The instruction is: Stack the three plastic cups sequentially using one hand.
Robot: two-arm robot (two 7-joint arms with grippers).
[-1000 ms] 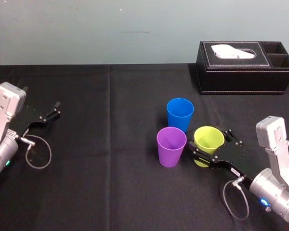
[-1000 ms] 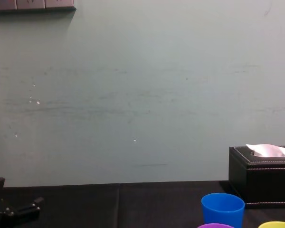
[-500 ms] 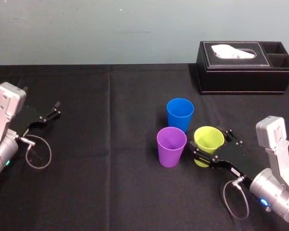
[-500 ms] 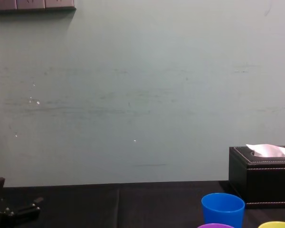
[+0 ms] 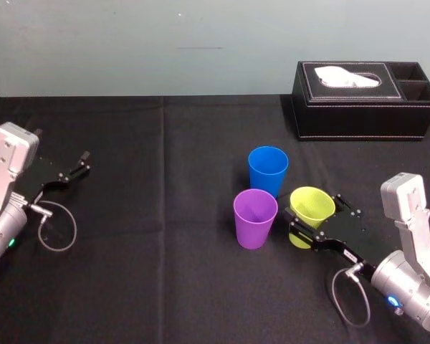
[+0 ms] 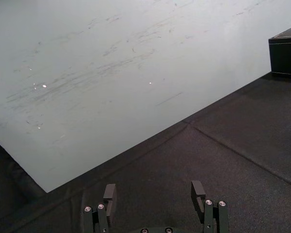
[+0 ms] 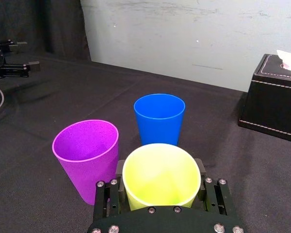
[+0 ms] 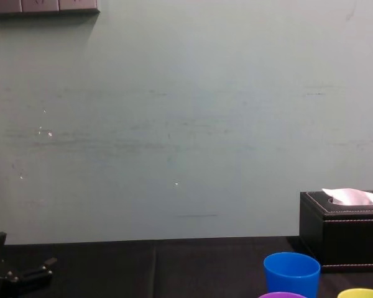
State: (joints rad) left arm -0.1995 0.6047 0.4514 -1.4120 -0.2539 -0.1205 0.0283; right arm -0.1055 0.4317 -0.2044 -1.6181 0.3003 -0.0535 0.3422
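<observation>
Three plastic cups stand close together right of the table's middle. The blue cup point(image 5: 267, 168) point(image 7: 159, 116) point(image 8: 291, 273) is farthest from me, and the purple cup point(image 5: 255, 218) point(image 7: 87, 150) stands in front of it to the left. Beside the purple one on the right is the yellow-green cup point(image 5: 312, 206) point(image 7: 161, 177). My right gripper point(image 5: 314, 215) point(image 7: 159, 170) reaches in low from the front right. Its two fingers press on opposite sides of the yellow-green cup, which leans slightly. My left gripper point(image 5: 79, 163) point(image 6: 153, 191) rests open at the far left.
A black tissue box point(image 5: 365, 100) point(image 7: 276, 97) point(image 8: 345, 230) stands at the back right, behind the cups. A black cloth point(image 5: 165, 215) covers the table, with a pale wall behind it. A cable loops beside each wrist.
The right gripper's fingers have closed in onto the yellow-green cup, and the cup has shifted and tipped slightly. The left arm has not moved.
</observation>
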